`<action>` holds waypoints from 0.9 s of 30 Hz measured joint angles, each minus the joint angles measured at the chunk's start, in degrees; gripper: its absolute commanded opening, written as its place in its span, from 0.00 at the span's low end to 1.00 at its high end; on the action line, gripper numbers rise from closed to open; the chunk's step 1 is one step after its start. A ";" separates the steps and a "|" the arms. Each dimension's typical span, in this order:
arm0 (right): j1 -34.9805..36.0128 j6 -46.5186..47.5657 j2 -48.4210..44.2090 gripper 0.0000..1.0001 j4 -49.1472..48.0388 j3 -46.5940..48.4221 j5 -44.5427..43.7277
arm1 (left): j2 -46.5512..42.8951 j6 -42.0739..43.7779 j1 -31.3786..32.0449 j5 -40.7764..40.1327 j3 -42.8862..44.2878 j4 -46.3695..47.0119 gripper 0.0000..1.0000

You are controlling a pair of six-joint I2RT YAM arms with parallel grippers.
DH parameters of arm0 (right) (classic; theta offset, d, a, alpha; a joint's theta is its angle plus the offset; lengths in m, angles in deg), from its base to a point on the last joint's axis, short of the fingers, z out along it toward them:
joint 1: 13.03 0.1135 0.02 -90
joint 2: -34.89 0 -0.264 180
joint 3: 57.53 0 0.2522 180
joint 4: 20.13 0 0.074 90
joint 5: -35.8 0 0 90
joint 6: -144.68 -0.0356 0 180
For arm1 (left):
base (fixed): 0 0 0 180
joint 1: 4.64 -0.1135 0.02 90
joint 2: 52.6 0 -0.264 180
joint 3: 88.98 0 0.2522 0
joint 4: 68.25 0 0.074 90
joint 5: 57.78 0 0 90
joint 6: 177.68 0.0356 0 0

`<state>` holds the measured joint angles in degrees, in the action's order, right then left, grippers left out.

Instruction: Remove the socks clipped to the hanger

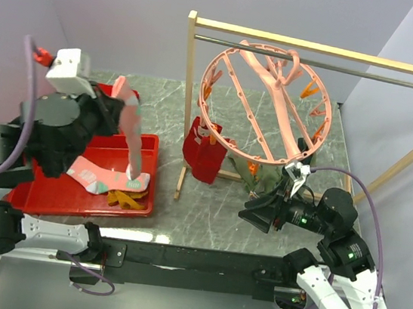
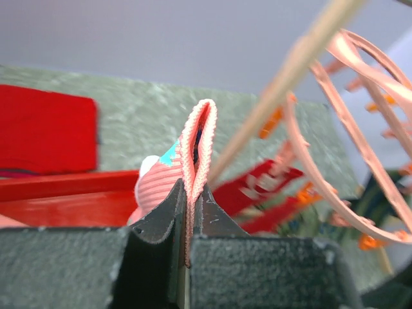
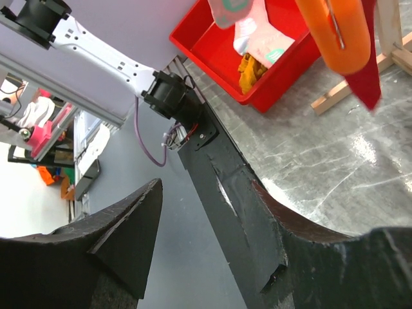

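Left jaws pinch the cuff of a pink, teal-marked fabric sock point(image 2: 198, 145) dangling below them over the red plastic tray point(image 1: 64, 195); letting go looks like the next move. Right jaws gape, with the round salmon-pink plastic hanger point(image 1: 277, 107) above and to one side of them and its dark olive sock point(image 1: 262, 178) beside them.

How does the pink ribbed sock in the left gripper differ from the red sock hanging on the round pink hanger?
Colour: the pink ribbed sock is pale pink, the red sock deep red. Support: the left gripper pinches the pink ribbed sock; the red sock hangs from the round salmon-pink plastic hanger. Both dangle downward.
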<state>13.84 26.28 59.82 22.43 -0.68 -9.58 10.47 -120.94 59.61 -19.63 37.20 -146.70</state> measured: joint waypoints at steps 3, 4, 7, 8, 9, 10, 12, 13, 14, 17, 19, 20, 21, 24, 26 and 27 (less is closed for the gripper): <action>0.00 0.37 0.72 0.61 0.04 0.09 0.02 | -2.58 1.11 -0.04 -4.00 -2.27 -0.07 0.04; 0.00 0.42 0.87 0.61 0.04 0.09 0.00 | -3.72 1.03 -0.04 -5.11 -3.80 0.15 0.06; 0.00 0.44 1.20 0.61 0.04 0.09 0.02 | -7.61 -2.08 -0.07 -7.98 -10.27 -0.52 0.12; 0.00 0.42 1.22 0.61 0.02 0.09 0.04 | -8.70 -3.74 -0.17 -8.48 -12.66 -1.16 0.13; 0.00 0.42 1.22 0.61 0.02 0.09 0.07 | -9.55 -6.12 -0.35 -8.87 -15.02 -2.21 0.13; 0.00 0.42 1.22 0.61 0.02 0.09 0.07 | -10.05 -8.59 -0.66 -9.03 -17.14 -3.28 0.13; 0.00 0.39 1.22 0.61 0.02 0.09 0.13 | -10.45 -14.40 -2.10 -8.74 -21.94 -5.40 0.21; 0.00 0.39 1.22 0.61 0.00 0.09 0.22 | -10.25 -17.07 -3.43 -7.98 -24.44 -6.69 0.28; 0.00 0.37 1.22 0.61 0.00 0.09 0.33 | -9.75 -19.04 -4.90 -7.34 -26.49 -7.82 0.32; 0.00 0.39 1.33 0.61 0.00 0.09 0.68 | -7.69 -24.06 -10.32 -3.72 -32.28 -9.79 0.31; 0.00 0.39 1.44 0.61 0.00 0.09 0.87 | -6.19 -26.36 -14.10 -1.20 -35.19 -10.56 0.36; 0.00 0.42 1.51 0.61 0.00 0.09 0.90 | -5.68 -27.17 -16.50 -0.02 -36.33 -10.86 0.41; 0.00 0.44 1.51 0.61 0.00 0.09 0.90 | -5.57 -27.56 -18.75 1.27 -37.31 -11.04 0.48; 0.00 0.61 1.51 0.61 0.02 0.09 0.90 | -6.14 -27.21 -26.43 4.72 -38.66 -11.06 0.75; 0.00 0.63 1.46 0.61 0.09 0.09 0.90 | -6.51 -26.58 -31.87 7.08 -38.71 -10.71 0.80; 0.00 0.63 1.38 0.61 0.20 0.09 0.90 | -6.62 -26.34 -33.86 8.24 -38.69 -10.38 0.83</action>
<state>13.84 26.91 61.20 22.63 -0.59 -8.68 3.84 -147.27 25.75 -11.39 -1.48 -157.08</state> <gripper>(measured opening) 0.606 0.750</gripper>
